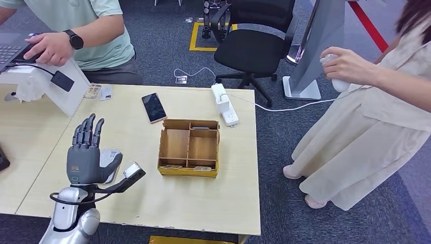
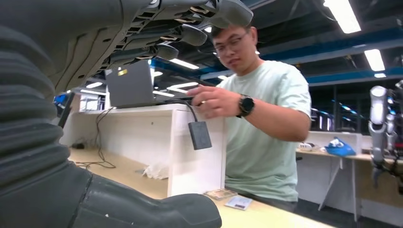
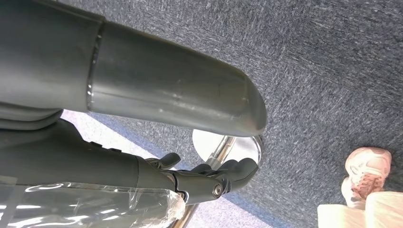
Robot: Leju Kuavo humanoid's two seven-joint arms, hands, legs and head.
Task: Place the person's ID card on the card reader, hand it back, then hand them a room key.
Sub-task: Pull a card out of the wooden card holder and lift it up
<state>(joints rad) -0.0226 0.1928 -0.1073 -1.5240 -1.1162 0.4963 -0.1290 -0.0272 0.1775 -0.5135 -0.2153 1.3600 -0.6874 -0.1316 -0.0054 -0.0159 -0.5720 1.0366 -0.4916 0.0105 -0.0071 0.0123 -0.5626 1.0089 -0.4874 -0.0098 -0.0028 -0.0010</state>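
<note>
My left hand (image 1: pixel 86 157) is up in front of me over the table (image 1: pixel 152 198), fingers (image 2: pixel 190 34) stretched straight and spread wide off the thumb, and there is nothing in it. My right hand (image 3: pixel 142 161) hangs low over the grey carpet. Its dark fingers (image 3: pixel 237 170) look bent inward, but I cannot tell whether they close on anything.

Just behind my left hand a pale flat device (image 1: pixel 111 154) lies on the table, half hidden by my palm, so I cannot say for sure it is the card reader. Beside it, toward the middle of the table, sits the cardboard box (image 1: pixel 189 147) with its dividers. Its two big compartments look bare, and small cards (image 1: pixel 173 166) lie flat in the narrow front slots.

Further out, a dark phone (image 1: pixel 153 107) lies face up, and a white power strip (image 1: pixel 223 104) sits near the far edge with its cable running off the table. Over at the far left edge two more cards (image 1: pixel 105 92) lie side by side at the foot of a white stand (image 1: pixel 66 96). Whether one of them is the ID card, I cannot tell.

Behind that stand a person in a green shirt (image 1: pixel 86 20) has a hand on a laptop (image 1: pixel 10 53). At the right, a person in a beige dress (image 1: pixel 366 127) stands on the carpet holding a white object (image 1: pixel 338 76).
</note>
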